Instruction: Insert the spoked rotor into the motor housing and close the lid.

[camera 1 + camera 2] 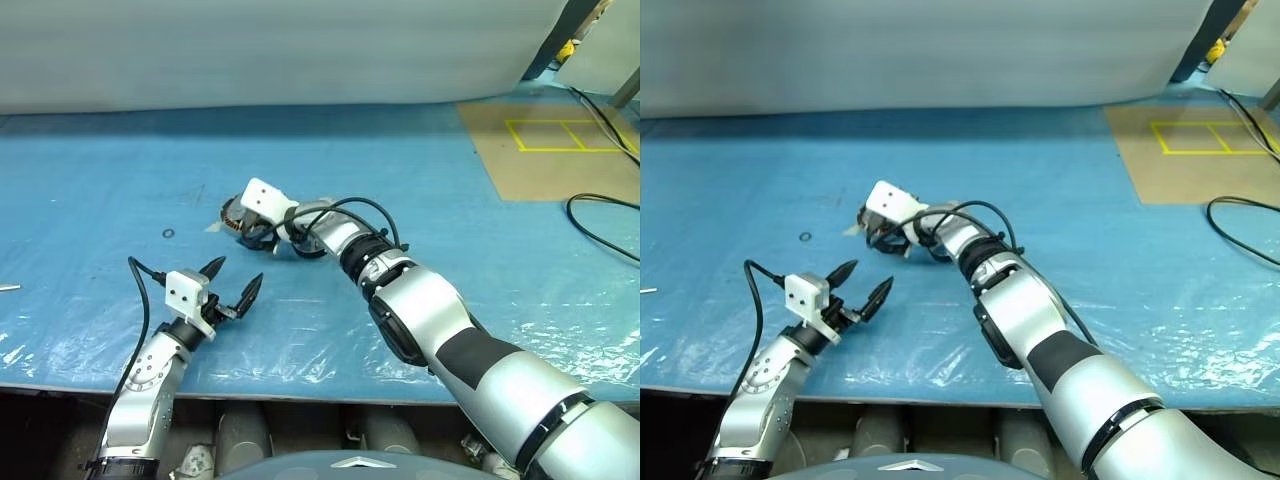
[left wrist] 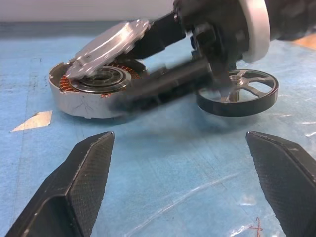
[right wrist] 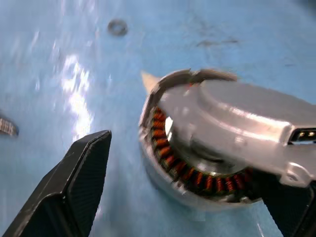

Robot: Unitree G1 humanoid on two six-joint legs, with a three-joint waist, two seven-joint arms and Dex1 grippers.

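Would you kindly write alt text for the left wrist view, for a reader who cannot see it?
The right gripper tilts the grey lid over the motor housing, whose copper windings show, on a blue sheet. The spoked rotor lies flat beside the housing, and the left gripper's open jaws frame the foreground.

We are seeing a housing [image 2: 84,94] of brushed grey metal showing fine scratches, with coppery wire windings [image 3: 197,177] gleaming inside. The lid [image 3: 247,123] is looking like smooth, satin cast metal. The rotor [image 2: 240,92], at three o'clock from the housing, is showing shiny silver spokes and a dark matt rim. The left gripper's [image 2: 182,182] black fingers [image 2: 74,187] are looking finely grained and matt. A glossy, crinkled blue plastic sheet [image 1: 120,180] is lying beneath everything.
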